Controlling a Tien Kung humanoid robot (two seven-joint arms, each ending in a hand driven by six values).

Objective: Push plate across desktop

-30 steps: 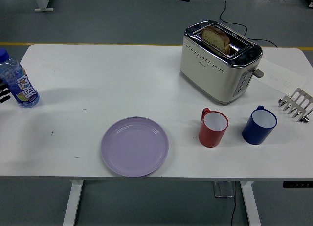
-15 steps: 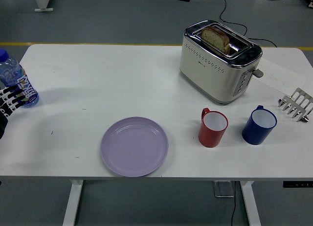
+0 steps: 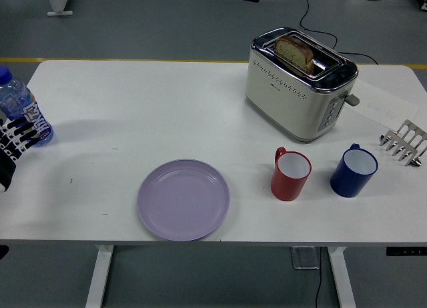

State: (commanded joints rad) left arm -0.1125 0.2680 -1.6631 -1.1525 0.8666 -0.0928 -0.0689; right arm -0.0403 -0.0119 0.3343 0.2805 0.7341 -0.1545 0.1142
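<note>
Matt plate (image 3: pixel 184 199), polished toaster (image 3: pixel 299 85)
We see a smooth white table (image 3: pixel 167 108), shiny chrome trim, glossy mugs (image 3: pixel 291 174), a clear plastic bottle (image 3: pixel 24 110), a bare-metal rack (image 3: pixel 404 143).

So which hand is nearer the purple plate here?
Left. The left hand is at the table's left edge beside the water bottle, well left of the purple plate and not touching it. The right hand is out of view.
</note>
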